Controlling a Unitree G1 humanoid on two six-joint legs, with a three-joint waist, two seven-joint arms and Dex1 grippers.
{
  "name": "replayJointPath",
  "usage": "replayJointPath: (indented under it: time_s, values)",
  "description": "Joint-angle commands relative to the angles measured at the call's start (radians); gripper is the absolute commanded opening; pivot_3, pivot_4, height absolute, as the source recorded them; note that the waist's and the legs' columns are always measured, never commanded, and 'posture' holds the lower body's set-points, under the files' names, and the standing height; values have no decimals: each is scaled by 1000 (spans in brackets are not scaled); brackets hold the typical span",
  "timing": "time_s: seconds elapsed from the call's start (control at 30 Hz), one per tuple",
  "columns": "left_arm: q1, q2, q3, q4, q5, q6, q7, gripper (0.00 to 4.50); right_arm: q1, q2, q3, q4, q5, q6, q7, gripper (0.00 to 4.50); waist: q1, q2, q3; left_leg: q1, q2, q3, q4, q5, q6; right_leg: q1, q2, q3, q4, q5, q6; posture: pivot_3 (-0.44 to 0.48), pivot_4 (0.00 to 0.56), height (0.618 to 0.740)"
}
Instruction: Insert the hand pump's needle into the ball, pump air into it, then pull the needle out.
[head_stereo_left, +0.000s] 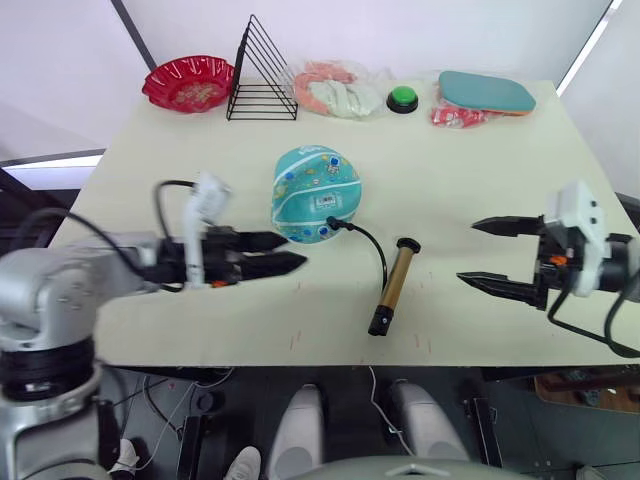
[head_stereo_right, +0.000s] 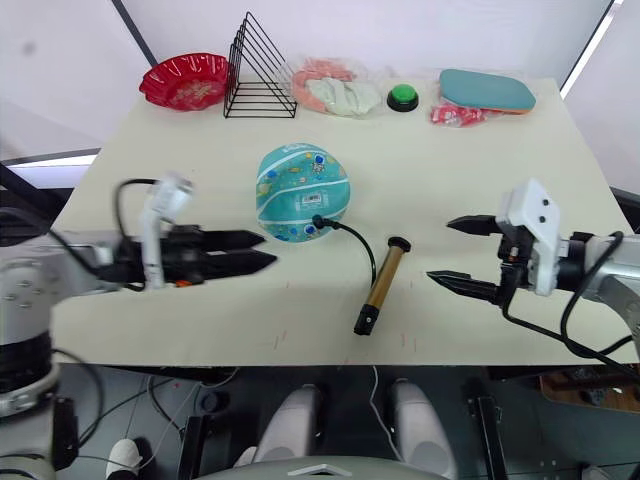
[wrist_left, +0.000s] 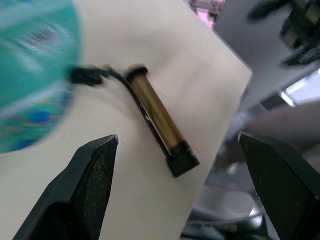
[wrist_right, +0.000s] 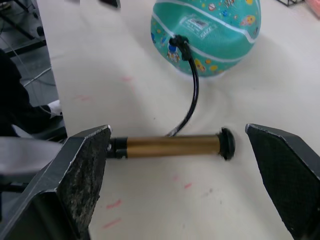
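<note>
1. The teal rubber ball with white seams and cartoon prints (head_stereo_left: 314, 194) sits mid-table on the pale tabletop (head_stereo_left: 480, 170). The thin black hose (head_stereo_left: 368, 243) meets the ball's surface at about 5 o'clock, beside the white sticker.
2. The hand pump with its amber-gold barrel and black caps (head_stereo_left: 393, 286) lies flat at 5 o'clock from the ball, apart from it, joined by the hose only.
3. The needle itself is hidden where the hose end touches the ball; it appears to be seated in the valve.
4. The left gripper (head_stereo_left: 272, 253) hovers at 7 o'clock of the ball, fingers spread, holding nothing.
5. The right gripper (head_stereo_left: 483, 252) waits at 3 o'clock of the pump, well apart from it, jaws released and empty.
6. Judgement: insertion looks done, and either pumping or pulling the needle is in hand. The next move calls for the left gripper going to the black cap at the pump's far end and the right staying clear.
</note>
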Motion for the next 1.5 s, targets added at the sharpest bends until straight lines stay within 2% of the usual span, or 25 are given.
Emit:
replayJointPath:
  time_s: [0.03, 0.13, 0.2, 0.33, 0.63, 0.93, 1.1, 1.37, 1.43, 1.47, 1.5]
  values:
    - [-92, -107, -56, -5, -23, 63, 109, 4094, 78, -57, -142, -18, 42, -24, 63, 4500, 0, -1, 0, 0, 0, 0, 1, 0, 0, 0, 0, 0, 1, 0, 0, 0, 150, 740]
    - [-163, -202, -131, 33, 14, 118, 192, 4094, 183, -96, -249, -14, 41, -44, 130, 4500, 10, 0, 1, 0, 1, 0, 6, 0, 1, 3, 1, -2, 1, 0, 0, 0, 150, 740]
    - [-208, -278, -143, 81, 20, 154, 235, 4094, 250, -111, -316, -13, 41, -54, 173, 4500, 13, 0, 0, 0, 1, 0, 9, -2, 3, 4, 1, -1, 2, 1, 1, 0, 150, 740]
    - [-257, -391, -242, 174, 92, 168, 304, 4094, 359, -91, -438, -28, 48, -64, 201, 4500, 16, 0, 0, 1, 1, 1, 15, -2, 4, 7, 1, -1, 2, 2, 4, 0, 150, 740]
    - [-345, -537, -365, 395, 259, 78, 360, 4094, 482, -58, -518, -8, 20, -131, 211, 4500, 17, 1, 0, 1, 0, 0, 20, -2, 4, 11, 3, 2, 2, 5, 5, 0, 150, 740]
    - [-450, -567, -508, 626, 401, -53, 263, 4094, 536, -21, -498, -37, 7, -181, 176, 4500, 17, 2, 0, 1, -1, 0, 21, -2, 4, 11, 3, 3, 2, 6, 6, 0, 150, 740]
    - [-543, -642, -575, 852, 477, -143, 164, 4094, 566, -10, -494, -53, 0, -201, 163, 4500, 20, 2, 0, 0, -1, 0, 22, -2, 4, 11, 2, 3, 2, 6, 7, 0, 150, 740]
    - [-670, -744, -550, 1193, 587, -258, 83, 4094, 571, -2, -471, -80, 6, -206, 124, 4500, 16, 2, 0, 1, -2, 0, 22, -3, 5, 12, 2, 3, 2, 6, 7, 0, 150, 740]
    - [-698, -766, -545, 1276, 618, -285, 72, 3554, 574, 1, -460, -87, 2, -210, 116, 4500, 17, 2, 0, 1, -2, 0, 22, -3, 5, 12, 2, 3, 2, 6, 7, 0, 150, 740]
    - [-708, -773, -542, 1305, 631, -295, 66, 3554, 575, 2, -457, -89, 2, -211, 113, 4500, 17, 2, 0, 0, -2, 0, 23, -3, 5, 12, 2, 3, 2, 6, 7, 0, 150, 740]
    - [-717, -778, -535, 1328, 641, -301, 58, 3034, 576, 2, -454, -93, 2, -212, 110, 4500, 17, 2, 0, 0, -2, 0, 23, -3, 5, 12, 2, 3, 2, 6, 7, 0, 150, 740]
